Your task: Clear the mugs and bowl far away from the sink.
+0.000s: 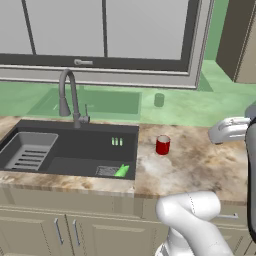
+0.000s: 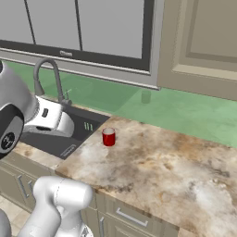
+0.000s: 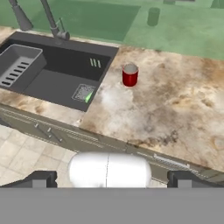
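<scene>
Red mug (image 1: 162, 145) stands mid-frame on the marble counter (image 1: 200, 165), just right of the sink (image 1: 70, 150). Gripper (image 3: 109, 179), at the hand view's bottom edge, gapes wide, holding nothing.

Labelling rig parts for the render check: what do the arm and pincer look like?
The arm has glossy white rounded link shells with dark grey to black joint sections. In the hand view, the pincer shows two small dark blocky fingertips. No cables are visible.

Mottled stone-look counter (image 1: 200, 165); matt dark sink (image 1: 75, 150); glossy red mug (image 1: 162, 145).
</scene>
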